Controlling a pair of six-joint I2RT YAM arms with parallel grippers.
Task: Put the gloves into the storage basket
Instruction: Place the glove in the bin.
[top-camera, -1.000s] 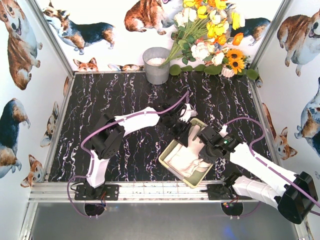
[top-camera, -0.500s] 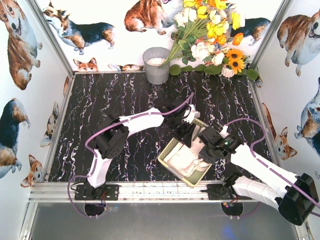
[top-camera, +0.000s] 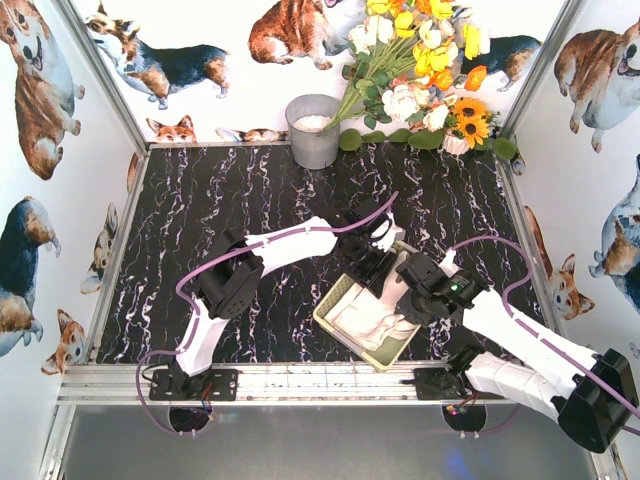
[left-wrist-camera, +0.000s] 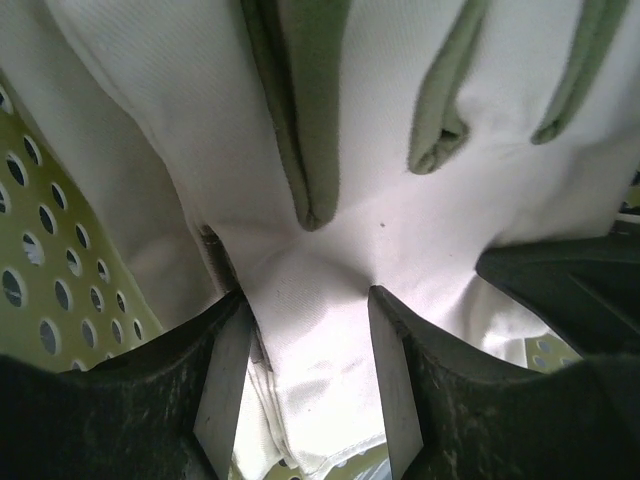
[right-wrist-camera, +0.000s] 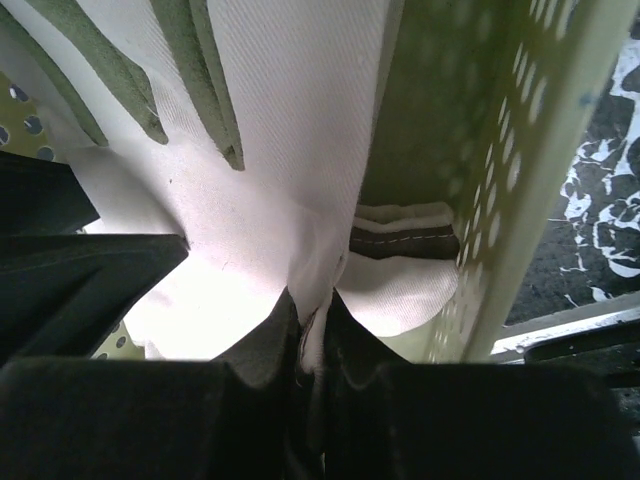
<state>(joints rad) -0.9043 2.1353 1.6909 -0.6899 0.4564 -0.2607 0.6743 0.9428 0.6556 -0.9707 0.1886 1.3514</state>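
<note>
In basket (top-camera: 345, 343) on black marbled surface (top-camera: 230, 200), corgi walls (top-camera: 60, 200) around, we see left claw (left-wrist-camera: 308, 300) spread, right claw (right-wrist-camera: 312, 310) pinching gloves (left-wrist-camera: 180, 90).

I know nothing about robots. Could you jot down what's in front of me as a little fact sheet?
Setting: black marbled table, corgi-print walls
Container: pale green storage basket, front right of the table
Contents: white gloves lying inside
Left fingers: apart, glove cloth between them
Right fingers: shut, pinching one of the gloves over the basket
Background: grey bucket, flowers
</note>
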